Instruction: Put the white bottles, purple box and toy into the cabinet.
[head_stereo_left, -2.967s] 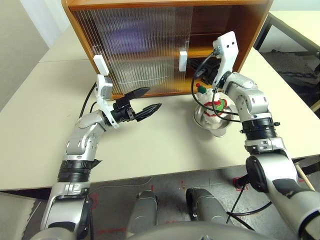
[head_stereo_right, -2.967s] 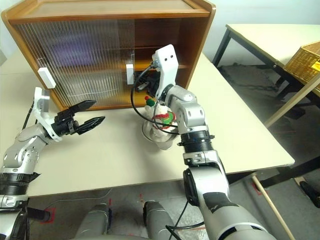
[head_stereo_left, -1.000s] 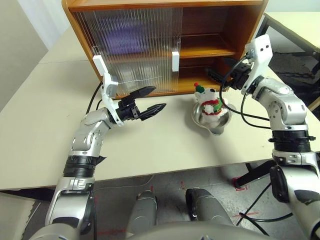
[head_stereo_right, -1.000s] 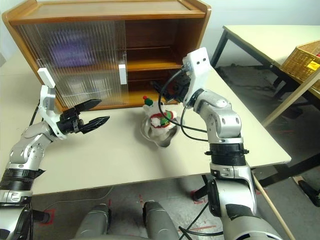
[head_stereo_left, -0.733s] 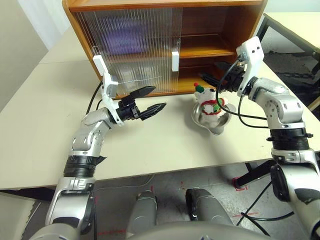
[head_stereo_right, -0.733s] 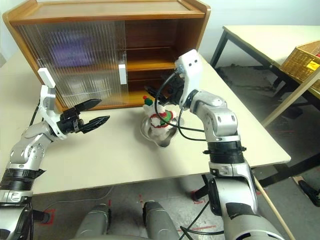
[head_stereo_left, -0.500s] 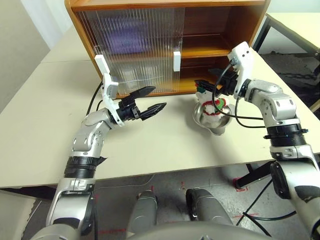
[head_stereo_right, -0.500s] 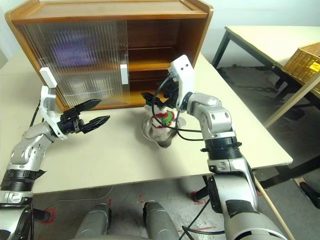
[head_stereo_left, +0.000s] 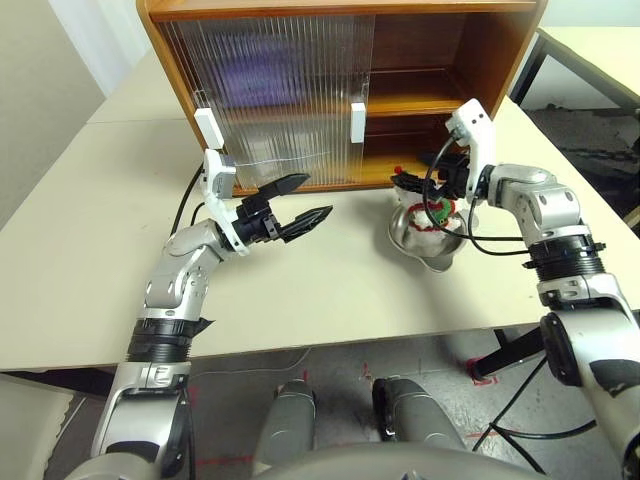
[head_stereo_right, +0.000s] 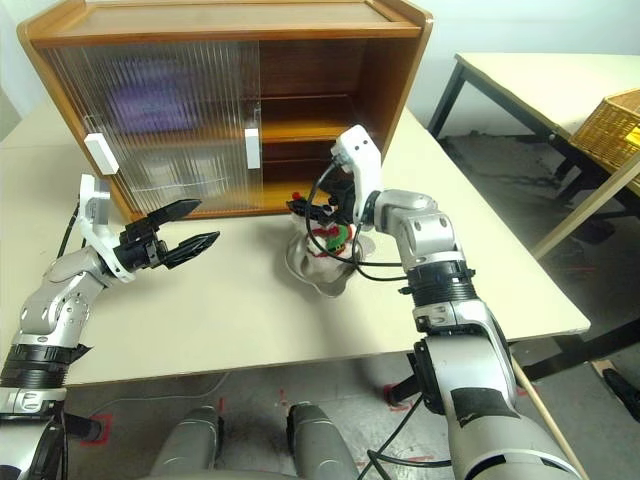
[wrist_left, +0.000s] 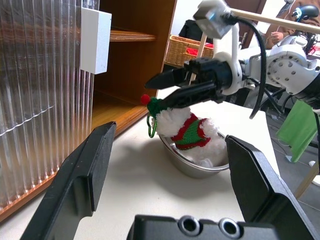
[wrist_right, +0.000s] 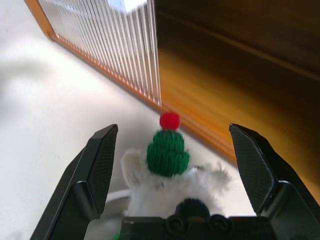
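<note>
The toy (head_stereo_left: 430, 213), a white plush bear with a green and red hat, sits in a steel bowl (head_stereo_left: 428, 246) on the table, in front of the cabinet's open right half. My right gripper (head_stereo_left: 408, 183) is open, its fingers (wrist_right: 100, 160) on either side of the toy's head without gripping it. My left gripper (head_stereo_left: 312, 198) hangs open and empty over the table to the left, pointing toward the bowl. The cabinet (head_stereo_left: 455, 40) has its ribbed doors (head_stereo_left: 270, 90) slid left; a purple shape (head_stereo_left: 250, 80) shows through them. The white bottles are out of view.
The cabinet's right compartments (head_stereo_left: 425, 100) stand open, with a bare shelf. A second table (head_stereo_right: 540, 70) and a wicker basket (head_stereo_right: 610, 120) stand to the right, across a gap. The table's front edge (head_stereo_left: 330, 340) lies well in front of the bowl.
My right gripper has come down and leftward from beside the cabinet's open side, and its open fingers now straddle the toy's head. The left arm has held still.
</note>
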